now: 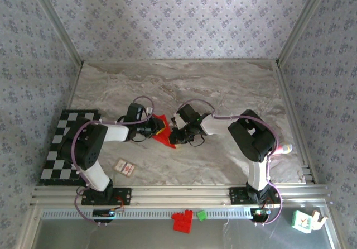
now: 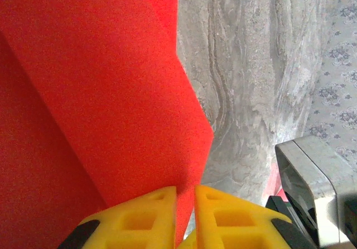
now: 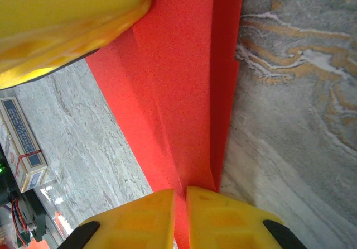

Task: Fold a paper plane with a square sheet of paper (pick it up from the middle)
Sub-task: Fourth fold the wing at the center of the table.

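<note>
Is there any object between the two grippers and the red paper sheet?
Nothing visible stands between them. The left gripper is part open, with the red paper between its fingers, and the right gripper is shut directly on the paper, pinching it from the opposite side.

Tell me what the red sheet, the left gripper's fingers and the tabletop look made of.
The red sheet looks like thin matte paper: fine grain, sharp creases. The left gripper's fingers look like moulded yellow plastic, with recessed pockets. The tabletop looks marble-veined, possibly printed laminate; the look leaves it open.
</note>
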Tool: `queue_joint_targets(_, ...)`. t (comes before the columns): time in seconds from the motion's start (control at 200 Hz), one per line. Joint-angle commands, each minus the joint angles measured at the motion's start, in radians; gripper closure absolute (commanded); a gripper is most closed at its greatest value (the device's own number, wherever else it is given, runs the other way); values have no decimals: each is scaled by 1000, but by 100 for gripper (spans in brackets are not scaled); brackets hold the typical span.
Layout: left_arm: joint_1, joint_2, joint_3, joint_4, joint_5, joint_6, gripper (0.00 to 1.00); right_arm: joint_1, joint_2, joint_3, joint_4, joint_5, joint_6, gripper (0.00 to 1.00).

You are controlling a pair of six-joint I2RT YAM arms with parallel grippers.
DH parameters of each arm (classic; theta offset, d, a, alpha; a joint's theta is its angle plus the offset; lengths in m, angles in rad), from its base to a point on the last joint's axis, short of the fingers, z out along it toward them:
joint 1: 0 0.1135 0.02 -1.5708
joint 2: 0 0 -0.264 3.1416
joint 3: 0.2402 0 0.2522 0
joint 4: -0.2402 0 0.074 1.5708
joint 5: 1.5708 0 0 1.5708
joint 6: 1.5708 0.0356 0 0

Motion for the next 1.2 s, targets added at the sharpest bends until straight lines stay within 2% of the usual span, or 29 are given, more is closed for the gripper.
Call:
queue_joint_targets(0.0,-1,16,25,-12,-7,23,83,-3,3,12,-43,10,-22,85)
queue_joint_targets(0.34,1,33,30,-31,-15,24,84,-10,-67,-2,-22,2,3,81)
queue_joint_targets(0.55,1,29,30,-34,-16,24,84,-22,-156,-57,-2,62,57,74)
queue_joint_targets(0.795,1,32,28,-33,-17,23,84,-12,-133,-72,-19,68,72,72)
queue_joint_targets(1.194,1,32,33,-32,-11,21,84,8,-66,-42,-30,22,56,81)
